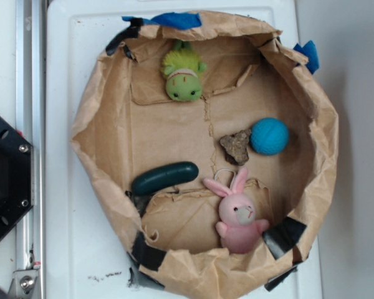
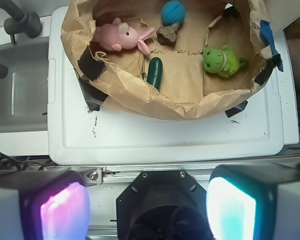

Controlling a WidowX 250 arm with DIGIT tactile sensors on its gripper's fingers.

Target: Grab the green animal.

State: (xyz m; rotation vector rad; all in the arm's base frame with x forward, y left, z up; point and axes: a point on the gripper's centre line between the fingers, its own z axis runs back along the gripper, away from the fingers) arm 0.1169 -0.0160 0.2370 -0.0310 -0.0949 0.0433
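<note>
The green animal (image 1: 184,78) is a lime-green fuzzy plush with a pale collar band, lying at the far end of a brown paper basin (image 1: 100,99). In the wrist view the green animal (image 2: 221,61) shows at the basin's right side. My gripper (image 2: 147,207) is open, its two glowing pads wide apart with nothing between them. It hovers high above the robot's black base, well short of the paper basin (image 2: 140,102). The gripper is out of the exterior view.
Inside the basin lie a pink plush bunny (image 1: 239,215), a dark green cucumber-shaped object (image 1: 165,177), a blue ball (image 1: 269,136) and a brown lump (image 1: 235,147). The basin sits on a white lid (image 2: 165,140). A grey sink (image 2: 17,90) is to the left in the wrist view.
</note>
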